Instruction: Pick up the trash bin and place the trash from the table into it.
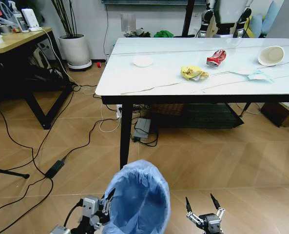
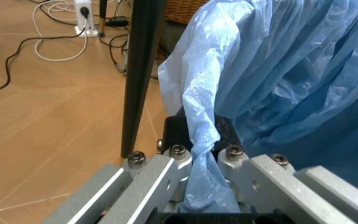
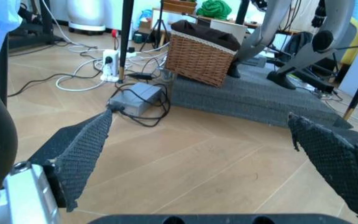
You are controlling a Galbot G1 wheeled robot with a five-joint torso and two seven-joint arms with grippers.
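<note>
Left end effector (image 1: 106,201) pinched the round blue-bagged trash bin (image 1: 137,197) rim at 9 o'clock for lifting; right end effector (image 1: 203,205) hung wide, empty, at 3 o'clock.

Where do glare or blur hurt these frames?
Head view: soft window glare on the table top, trash still readable. Left wrist view: bin bag sharp, floor behind slightly soft. Right wrist view: the near right end effector pads are blurred, the room is sharp.
</note>
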